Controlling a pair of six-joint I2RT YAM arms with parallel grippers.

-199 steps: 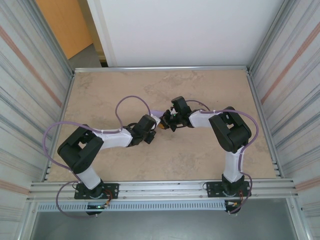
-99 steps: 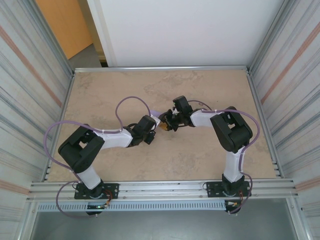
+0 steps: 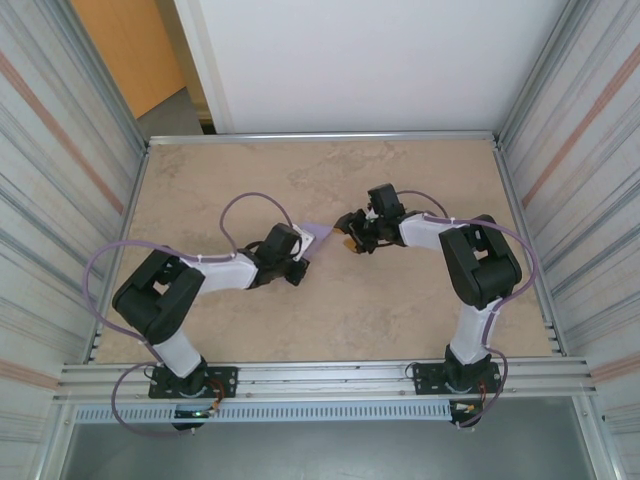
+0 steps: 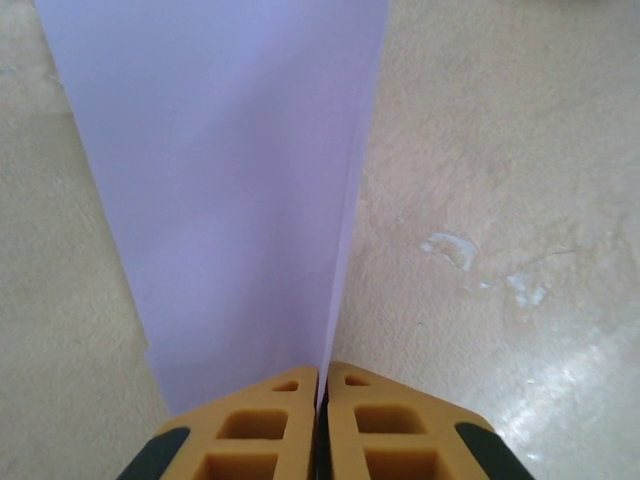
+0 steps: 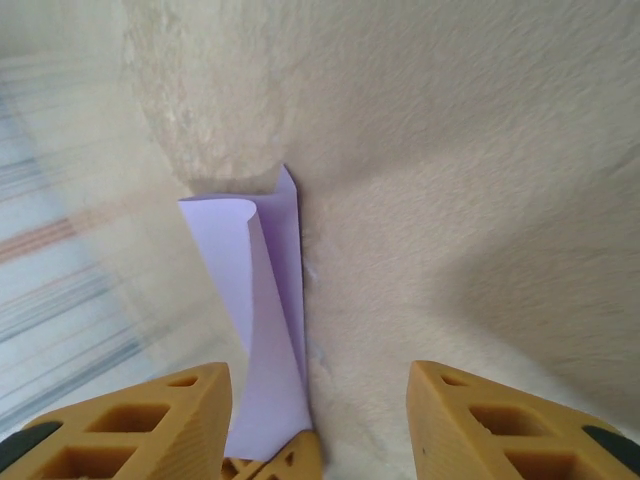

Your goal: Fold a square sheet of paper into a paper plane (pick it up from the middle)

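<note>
**A:** Where is the thin pale lilac paper sheet (image 4: pixel 230 200) found?

**B:** It is seen near the middle of the beige marbled tabletop (image 3: pixel 400 310). It is folded lengthwise into a narrow strip, with a crease along one long edge.

**A:** How is it held?

**B:** Its near end is pinched by the left gripper (image 4: pixel 322 420). The orange fingers (image 4: pixel 295 440) are pressed together, with only the paper's edge between them.

**A:** And the right gripper (image 5: pixel 315 385)?

**B:** Its orange fingers (image 5: pixel 200 440) are spread apart and nothing is gripped. It is positioned just beside the sheet. From its wrist camera, the sheet is seen standing on edge, with one layer curled over at the far end.

**A:** Is the sheet laid on the table?

**B:** Not flat; it is held on edge by the left gripper. From above, a small lilac corner is made out between the two grippers.
</note>
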